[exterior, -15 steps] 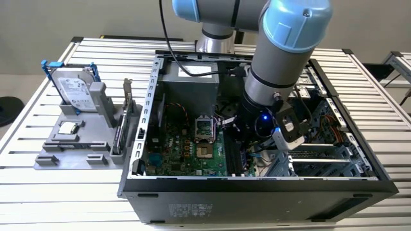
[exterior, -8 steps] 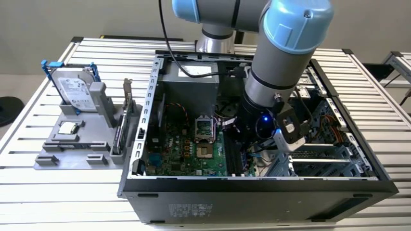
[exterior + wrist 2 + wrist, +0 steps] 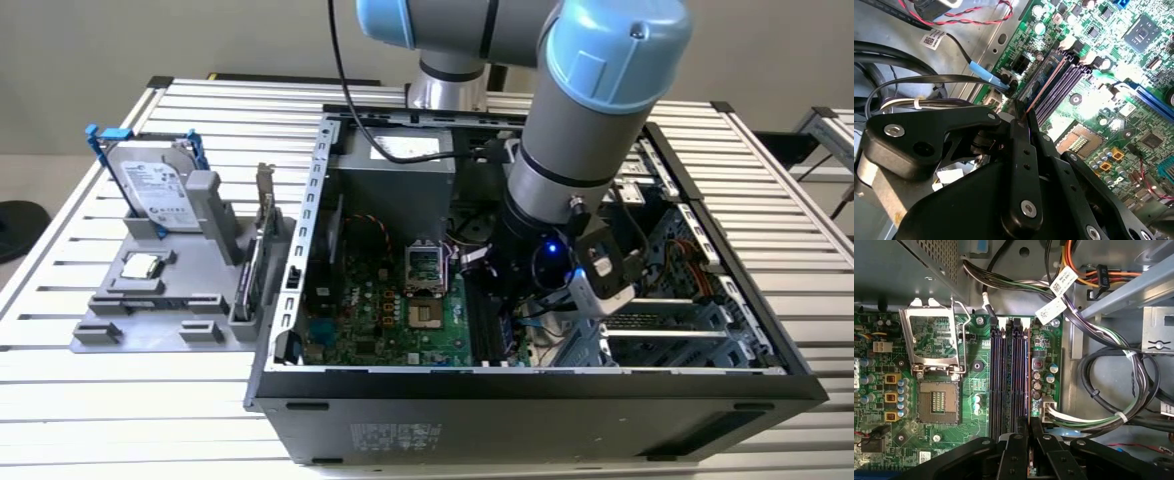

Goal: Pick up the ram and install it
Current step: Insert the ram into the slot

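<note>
The ram (image 3: 1028, 380) is seen edge-on as a thin dark strip with a reddish edge (image 3: 1046, 85). It stands upright along the outermost of the dark memory slots (image 3: 1004, 380) on the green motherboard (image 3: 974, 405). My gripper (image 3: 1029, 432) is shut on the near end of the ram, one black finger (image 3: 1021, 150) against each side. In the exterior view the gripper (image 3: 507, 300) reaches down into the open computer case (image 3: 534, 385) beside the slots. Whether the stick is seated in its slot or just above it I cannot tell.
The processor socket (image 3: 938, 400) lies open with its metal frame (image 3: 931, 335) raised. Thick cable bundles (image 3: 1114, 380) run beside the slots. A grey fixture (image 3: 147, 300) on the exterior view's left holds a hard drive (image 3: 154, 185) and a silver chip (image 3: 142, 266).
</note>
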`<state>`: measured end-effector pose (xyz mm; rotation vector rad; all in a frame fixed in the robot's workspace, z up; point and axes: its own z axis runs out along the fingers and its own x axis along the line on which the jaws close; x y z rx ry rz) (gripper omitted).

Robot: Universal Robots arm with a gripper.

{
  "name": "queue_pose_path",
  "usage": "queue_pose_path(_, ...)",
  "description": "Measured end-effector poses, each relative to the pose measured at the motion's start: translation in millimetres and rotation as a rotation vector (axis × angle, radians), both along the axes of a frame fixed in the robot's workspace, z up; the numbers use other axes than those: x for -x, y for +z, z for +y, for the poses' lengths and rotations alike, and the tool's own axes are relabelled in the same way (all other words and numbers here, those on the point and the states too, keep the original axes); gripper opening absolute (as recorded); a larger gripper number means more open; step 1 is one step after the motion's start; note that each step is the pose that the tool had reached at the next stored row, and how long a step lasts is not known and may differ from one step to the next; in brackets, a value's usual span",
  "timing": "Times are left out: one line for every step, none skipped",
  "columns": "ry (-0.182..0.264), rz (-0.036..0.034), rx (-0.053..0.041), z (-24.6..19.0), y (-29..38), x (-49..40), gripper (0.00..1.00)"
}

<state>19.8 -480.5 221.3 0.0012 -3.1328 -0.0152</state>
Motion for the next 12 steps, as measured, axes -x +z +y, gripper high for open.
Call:
queue_pose_path(0.0, 0.0, 0.0001, -0.2, -0.1, 0.0, 0.0)
queue_pose_path(0.0, 0.0, 0.0, -0.3, -0.5, 0.1, 0.0)
queue_pose_path(0.0, 0.0, 0.0001, -0.4, -0.8, 0.1, 0.0)
queue_pose_path(0.0, 0.0001, 0.0002, -0.5, -1.1, 0.0, 0.0)
queue_pose_path(0.0, 0.0001, 0.0002, -0.6, -1.4, 0.0, 0.0)
queue_pose_path(0.0, 0.0001, 0.0003, -0.6, -1.6, 0.0, 0.0)
queue_pose_path(0.0, 0.0001, 0.0002, -0.6, -2.0, 0.0, 0.0)
queue_pose_path(0.0, 0.0001, 0.0004, -0.6, -2.0, 0.0, 0.0)
queue_pose_path(0.0, 0.0001, 0.0005, -0.6, -2.2, 0.2, 0.0)
queue_pose_path(0.0, 0.0, 0.0, -0.6, -2.8, 0.3, 0.0)
queue_pose_path(0.0, 0.0, -0.0001, -0.6, -3.4, 0.4, 0.0)
queue_pose_path(0.0, 0.0, 0.0002, -0.6, -3.7, 0.4, 0.0)
